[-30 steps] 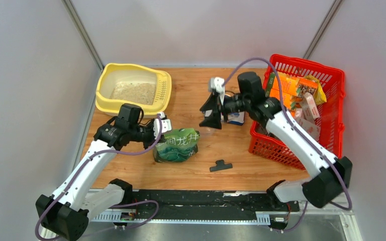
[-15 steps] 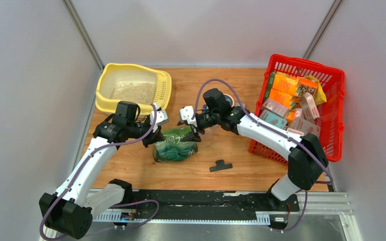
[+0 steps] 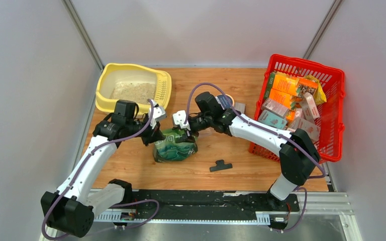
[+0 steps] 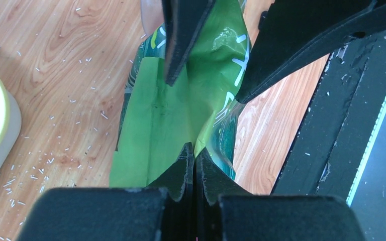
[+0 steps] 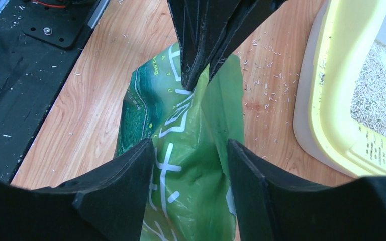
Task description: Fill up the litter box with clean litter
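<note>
One green pouch (image 3: 175, 145) lies on the table (image 3: 130, 168), near-right of the one yellow litter box (image 3: 102, 85) at far left, which holds some beige litter (image 3: 133, 92). The left gripper (image 4: 194, 158) pinches a fold of the pouch, jaws pressed together; the right gripper (image 5: 191, 150) has its jaws spread either side of it. One black clip (image 3: 221, 165) lies near-right; one red basket (image 3: 331, 75) stands right

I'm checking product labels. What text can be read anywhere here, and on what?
Green pouch: large white Chinese characters, creased and partly hidden; not readable.
Cartons in the red basket: print too small to read.
Nothing else bears text.
</note>
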Robot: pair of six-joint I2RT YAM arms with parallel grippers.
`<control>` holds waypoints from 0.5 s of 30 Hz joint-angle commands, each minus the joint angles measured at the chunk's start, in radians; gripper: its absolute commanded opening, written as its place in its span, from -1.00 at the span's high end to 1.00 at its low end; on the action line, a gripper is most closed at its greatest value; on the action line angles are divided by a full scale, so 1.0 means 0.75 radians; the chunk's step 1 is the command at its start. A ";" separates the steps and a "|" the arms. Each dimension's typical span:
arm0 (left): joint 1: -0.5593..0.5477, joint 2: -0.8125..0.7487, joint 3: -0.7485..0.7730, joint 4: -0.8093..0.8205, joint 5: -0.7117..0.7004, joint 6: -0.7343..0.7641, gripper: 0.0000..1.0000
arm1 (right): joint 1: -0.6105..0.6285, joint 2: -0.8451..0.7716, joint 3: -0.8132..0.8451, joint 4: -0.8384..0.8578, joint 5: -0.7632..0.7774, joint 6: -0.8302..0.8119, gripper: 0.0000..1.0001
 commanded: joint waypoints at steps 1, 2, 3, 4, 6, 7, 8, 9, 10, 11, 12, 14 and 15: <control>0.037 -0.007 0.038 0.040 0.122 -0.056 1.00 | -0.005 -0.015 0.002 0.031 0.064 -0.044 -0.15; 0.049 -0.009 0.038 0.040 0.124 -0.056 1.00 | -0.011 -0.021 -0.004 0.023 0.071 -0.048 -0.14; 0.053 -0.009 0.040 0.038 0.126 -0.056 1.00 | -0.017 -0.025 -0.008 0.017 0.075 -0.056 -0.12; 0.060 -0.009 0.045 0.022 0.130 -0.042 1.00 | -0.019 -0.030 -0.019 0.009 0.087 -0.060 -0.11; 0.074 -0.009 0.053 0.006 0.134 -0.030 1.00 | -0.027 -0.048 -0.031 -0.001 0.097 -0.072 -0.08; 0.080 -0.005 0.055 -0.007 0.140 -0.018 1.00 | -0.033 -0.052 -0.037 -0.012 0.105 -0.080 -0.08; 0.088 -0.005 0.057 -0.013 0.155 -0.013 1.00 | -0.039 -0.056 -0.043 -0.034 0.107 -0.082 -0.08; 0.104 -0.001 0.057 -0.017 0.165 -0.011 1.00 | -0.046 -0.058 -0.047 -0.038 0.107 -0.082 -0.08; 0.109 0.001 0.057 -0.029 0.171 -0.007 1.00 | -0.050 -0.060 -0.053 -0.044 0.107 -0.082 -0.07; 0.115 0.001 0.059 -0.041 0.191 0.005 1.00 | -0.058 -0.064 -0.057 -0.050 0.107 -0.082 -0.05; 0.119 -0.001 0.061 -0.052 0.200 0.017 1.00 | -0.058 -0.068 -0.066 -0.053 0.107 -0.082 -0.03; 0.121 0.001 0.061 -0.082 0.224 0.064 1.00 | -0.068 -0.070 -0.070 -0.053 0.103 -0.054 0.02; 0.121 -0.003 0.061 -0.093 0.234 0.085 1.00 | -0.074 -0.070 -0.062 -0.053 0.105 -0.036 0.03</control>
